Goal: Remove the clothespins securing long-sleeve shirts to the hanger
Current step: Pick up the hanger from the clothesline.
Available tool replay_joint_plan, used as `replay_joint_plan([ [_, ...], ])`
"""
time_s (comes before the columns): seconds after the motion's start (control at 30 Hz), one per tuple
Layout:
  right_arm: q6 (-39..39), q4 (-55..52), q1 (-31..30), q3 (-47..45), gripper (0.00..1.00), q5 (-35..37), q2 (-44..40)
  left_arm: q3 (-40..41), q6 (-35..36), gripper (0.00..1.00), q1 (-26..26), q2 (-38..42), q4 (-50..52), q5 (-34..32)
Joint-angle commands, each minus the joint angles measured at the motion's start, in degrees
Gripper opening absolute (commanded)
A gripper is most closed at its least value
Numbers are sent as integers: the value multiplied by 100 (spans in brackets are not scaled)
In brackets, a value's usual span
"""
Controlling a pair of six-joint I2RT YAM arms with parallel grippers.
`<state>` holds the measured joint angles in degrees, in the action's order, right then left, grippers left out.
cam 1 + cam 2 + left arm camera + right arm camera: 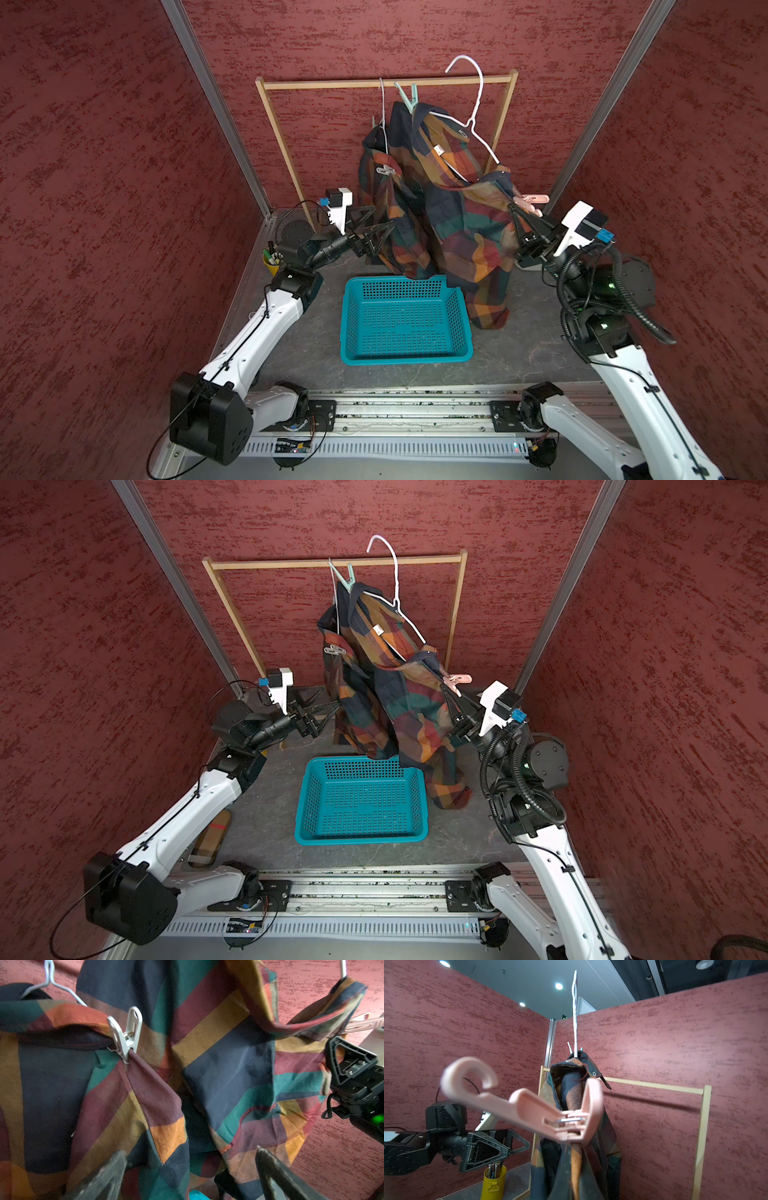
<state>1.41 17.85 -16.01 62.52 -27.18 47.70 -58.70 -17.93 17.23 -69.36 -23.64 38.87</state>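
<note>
Shirts [457,216]: 2 on 2 hangers [574,1014]; clothespins [126,1032] clearly seen: 3, mint, grey, pink.

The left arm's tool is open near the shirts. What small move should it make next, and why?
Probably ease the left tool forward to the white clothespin and straddle its handles. The tool stands wide open, short of it, and that clothespin pinches the shirt at its shoulder onto the wire hanger, so it looks ready to squeeze.

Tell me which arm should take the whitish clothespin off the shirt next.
Left. The left gripper stands open beside the shirts, and its wrist camera looks straight at the whitish clothespin. The right gripper is shut at the pink clothespin on the shirts' other side.
</note>
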Motion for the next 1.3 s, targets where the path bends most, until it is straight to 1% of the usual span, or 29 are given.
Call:
replay_joint_plan([
  [0.0,-186,336,4,507,0,-445,-61,-400,113,100,-115,1,109,-79],
  [0.13,-375,-101,6,835,0,-597,83,-599,180,100,-453,101,232,-124],
  [0.27,-431,-389,6,1021,0,-916,246,-910,419,100,-784,169,517,-76],
  [0.43,-339,-329,1,953,0,-1167,466,-1316,535,100,-1111,75,563,179],
  [0.57,-208,-115,6,790,0,-1353,594,-1707,539,100,-1293,-203,573,352],
  [0.73,-152,59,2,750,0,-1633,793,-2256,549,100,-1432,-815,474,592],
  [0.9,-210,158,6,791,0,-1674,946,-2614,481,99,-1539,-1347,394,931],
  [1.27,-282,157,72,1025,0,-2176,1478,-2894,356,99,-1547,-1737,83,1517],
])
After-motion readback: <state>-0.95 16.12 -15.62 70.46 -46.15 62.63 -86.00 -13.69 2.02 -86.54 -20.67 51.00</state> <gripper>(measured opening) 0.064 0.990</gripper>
